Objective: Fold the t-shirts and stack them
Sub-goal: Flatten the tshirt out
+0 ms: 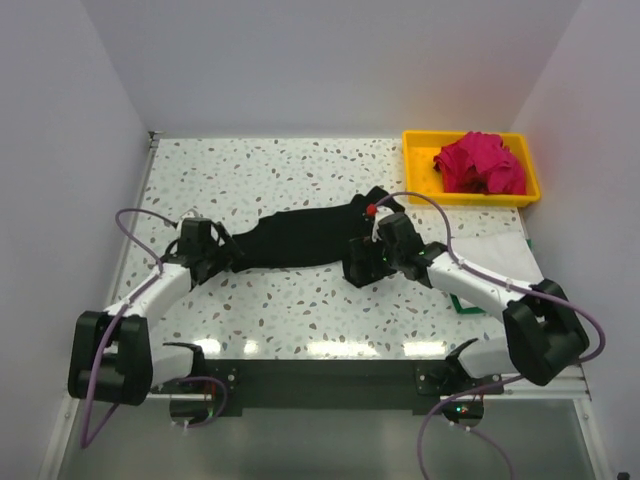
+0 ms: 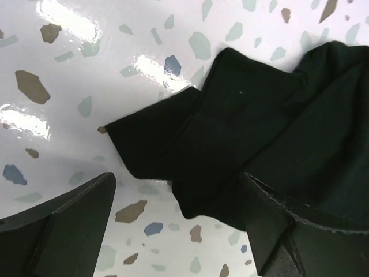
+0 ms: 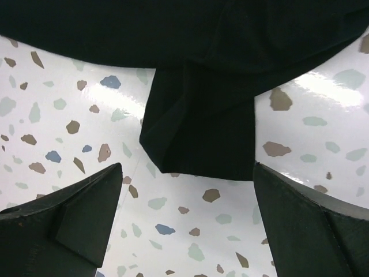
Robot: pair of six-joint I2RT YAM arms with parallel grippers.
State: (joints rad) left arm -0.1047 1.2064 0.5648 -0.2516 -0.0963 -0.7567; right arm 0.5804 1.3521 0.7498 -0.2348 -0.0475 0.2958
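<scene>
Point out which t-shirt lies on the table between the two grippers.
The black t-shirt, stretched out on the speckled table; the magenta one is bunched in the yellow tray at the far right corner.

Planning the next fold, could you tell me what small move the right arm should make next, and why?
Probably lower the right gripper and close on the black t-shirt flap: the jaws stand open, holding nothing, and the flap lies on the speckled table between its fingers.
</scene>
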